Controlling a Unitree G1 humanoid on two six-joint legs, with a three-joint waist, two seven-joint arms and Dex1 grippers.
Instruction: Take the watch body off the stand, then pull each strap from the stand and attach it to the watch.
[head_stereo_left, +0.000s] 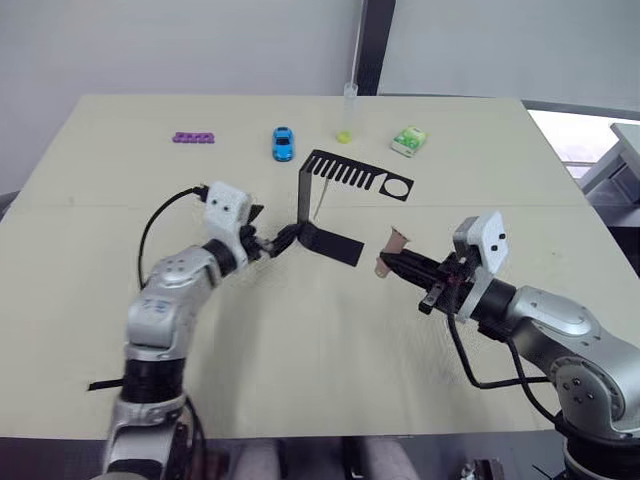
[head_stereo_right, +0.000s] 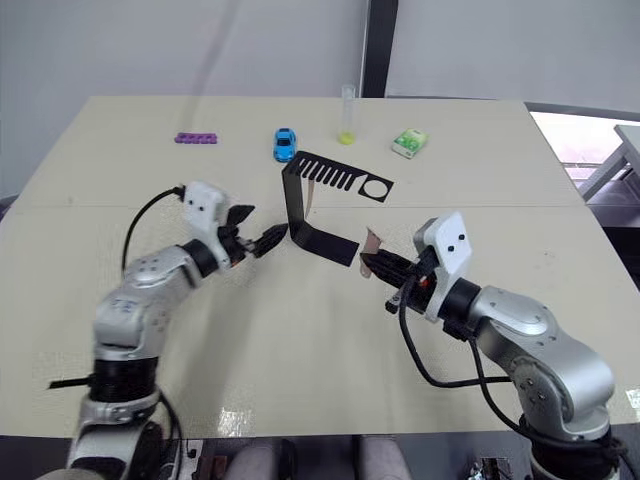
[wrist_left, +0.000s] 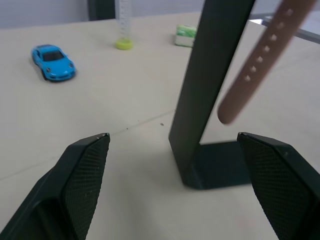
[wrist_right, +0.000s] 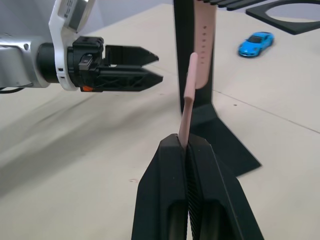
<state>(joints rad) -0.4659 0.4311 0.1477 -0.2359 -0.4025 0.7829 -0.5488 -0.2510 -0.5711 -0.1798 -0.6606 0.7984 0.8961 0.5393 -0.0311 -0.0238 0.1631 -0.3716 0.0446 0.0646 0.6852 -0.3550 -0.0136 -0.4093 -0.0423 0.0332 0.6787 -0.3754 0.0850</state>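
Right gripper (wrist_right: 188, 142) pinches one strap (wrist_right: 187, 107), near stand (head_stereo_left: 318, 200) base. Second strap (wrist_left: 260, 60) hangs from stand top arm. Left gripper (head_stereo_left: 281, 241) fingers spread, beside stand upright.

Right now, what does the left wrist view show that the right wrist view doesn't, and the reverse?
Left wrist view: the clear tube with its yellow base and the green-white packet, framed by the left gripper's open fingers. Right wrist view: the right gripper shut on a pinkish strap, the left gripper seen from outside, and the stand's slotted top arm with its round hole. Both: the stand's upright and base, the second strap hanging from it, and the blue toy car.
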